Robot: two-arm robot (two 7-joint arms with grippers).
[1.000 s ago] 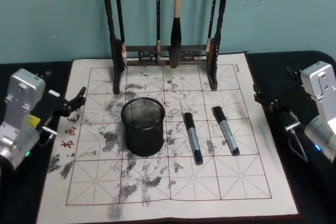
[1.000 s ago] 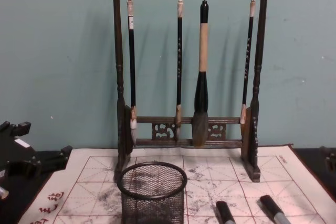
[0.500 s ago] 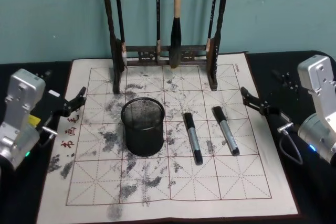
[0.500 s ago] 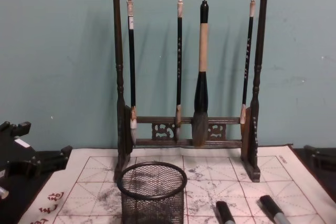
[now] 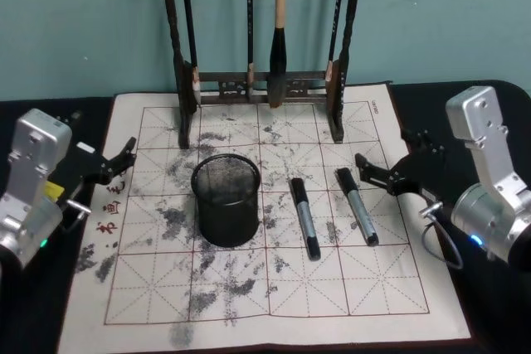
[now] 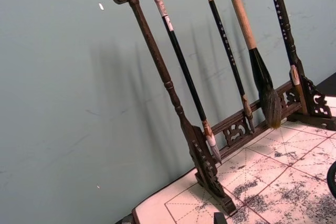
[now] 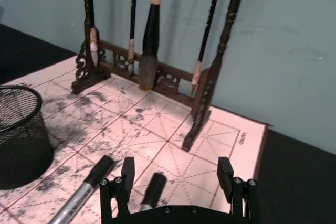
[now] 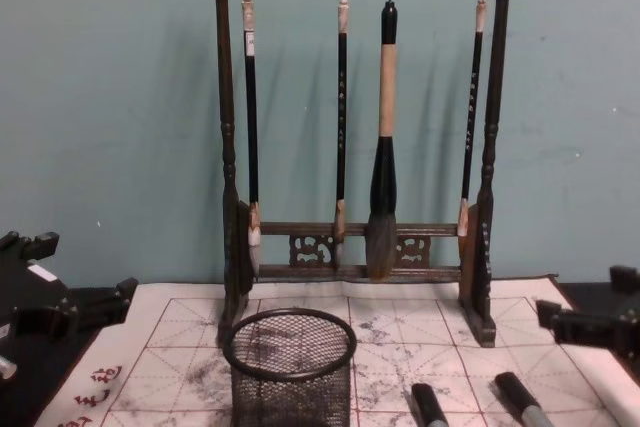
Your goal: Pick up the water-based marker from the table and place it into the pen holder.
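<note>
Pen holder: round black wire-mesh cup, upright on the calligraphy mat, empty, mesh floor visible thru the mouth. The mat lies on the dark surface. Behind the holder stands the brush rack w/ four brushes hanging tip-down.

Two water-based markers lie flat on the mat, both right of the holder. Inner marker is just beside the holder, not touching. Outer marker is next out to the right, apart from the inner one. They are approx parallel: long axes run from the robot's side toward the rack, w/ the near ends drifting slightly away from the holder. Each has a black cap at the rack end, grey barrel, black butt at the robot end.

Right tool sits right of the outer marker's cap end, on the side away from the holder, fingers spread wide, gripping nothing. Its arm comes in over the mat's right edge, elbow bent, tool aimed toward the markers and holder. In the right wrist view the outer marker's cap shows btwn the two fingers and lower than them; no contact seen.

Left tool is left of the holder at the mat's left edge, fingers apart, empty, arm parked.
</note>
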